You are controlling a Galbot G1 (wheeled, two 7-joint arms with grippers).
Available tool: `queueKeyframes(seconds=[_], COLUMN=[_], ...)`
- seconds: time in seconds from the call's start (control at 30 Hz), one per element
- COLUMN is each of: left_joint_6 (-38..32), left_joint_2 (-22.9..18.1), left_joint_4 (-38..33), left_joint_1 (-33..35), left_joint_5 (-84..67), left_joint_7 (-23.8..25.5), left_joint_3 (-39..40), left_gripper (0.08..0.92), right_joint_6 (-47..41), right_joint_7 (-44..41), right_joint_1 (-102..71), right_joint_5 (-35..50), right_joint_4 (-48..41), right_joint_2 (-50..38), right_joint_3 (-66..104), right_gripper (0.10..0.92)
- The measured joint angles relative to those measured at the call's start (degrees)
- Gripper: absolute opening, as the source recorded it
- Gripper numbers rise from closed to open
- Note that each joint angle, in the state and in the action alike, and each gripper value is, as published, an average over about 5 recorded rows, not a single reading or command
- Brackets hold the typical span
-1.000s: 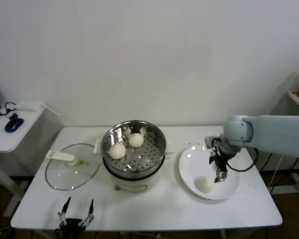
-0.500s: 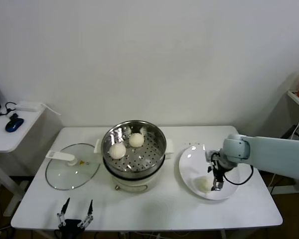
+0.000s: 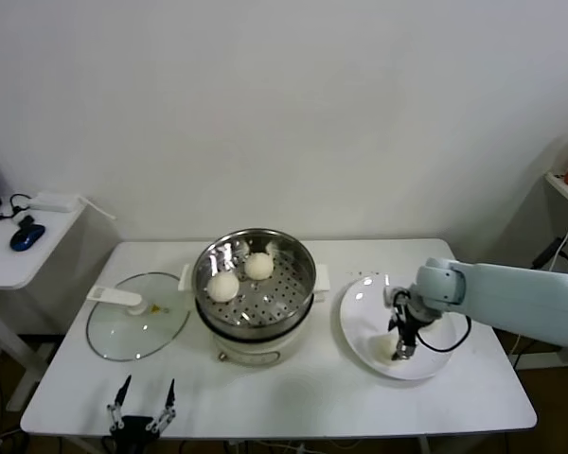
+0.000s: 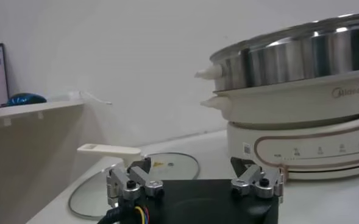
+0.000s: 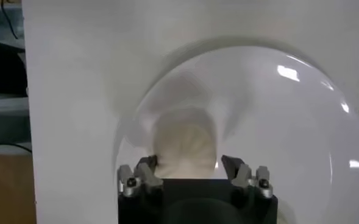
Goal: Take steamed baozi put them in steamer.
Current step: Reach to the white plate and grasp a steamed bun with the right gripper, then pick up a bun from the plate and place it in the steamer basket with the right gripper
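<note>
The steamer point(image 3: 301, 257) stands mid-table with two steamed baozi, one point(image 3: 222, 286) in front and one point(image 3: 258, 266) behind, on its perforated tray. My right gripper point(image 3: 399, 348) is down on the white plate point(image 3: 360, 317), pointing straight down. In the right wrist view a third off-white baozi point(image 5: 185, 143) fills the gap of that gripper point(image 5: 188, 163), with a finger against each side. From the head view this bun is almost hidden under the gripper. My left gripper point(image 3: 144, 402) rests open at the table's front edge, left of the steamer point(image 4: 301, 61).
The glass lid point(image 3: 137, 317) with its white handle lies flat left of the steamer, also seen as the lid point(image 4: 167, 164) past the left gripper. A side table with a blue mouse point(image 3: 26, 235) stands at far left. The table's right edge is near the plate.
My right gripper has come down and slightly leftward over the baozi on the plate, and its fingers have narrowed onto the bun. The left arm has not moved.
</note>
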Motion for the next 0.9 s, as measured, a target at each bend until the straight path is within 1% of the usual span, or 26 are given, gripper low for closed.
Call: queueKeyframes(seconds=[0.17, 0.33, 0.5, 0.7, 0.9], left_joint_6=[0.02, 0.13, 0.19, 0.37, 0.81], left_joint_2=[0.12, 0.33, 0.75, 0.99, 1.09], left_joint_4=[-0.18, -0.52, -0.49, 0.12, 0.28], left_joint_1=[0.12, 0.15, -0.03, -0.78, -1.19], left_joint_5=[0.0, -0.08, -0.13, -0.17, -0.35], left_joint_7=[0.0, 0.0, 0.0, -0.03, -0.19], left_joint_3=[-0.03, -0.1, -0.29, -0.45, -0.36], left_gripper=[0.823, 0.823, 0.823, 0.823, 0.823], right_joint_6=[-0.17, 0.47, 3.35, 10.34, 22.19], right_joint_7=[-0.11, -0.85, -3.22, -8.03, -11.28], right_joint_1=[0.17, 2.86, 11.27, 24.75, 34.26], right_joint_5=[0.88, 2.16, 3.26, 4.35, 1.28], right_joint_4=[0.03, 1.13, 3.77, 7.84, 11.24], right_joint_2=[0.34, 0.48, 1.45, 3.54, 6.65], right_joint_3=[0.06, -1.82, -6.93, -11.41, -12.08], right_gripper=[0.605, 0.599, 0.602, 0.603, 0.593])
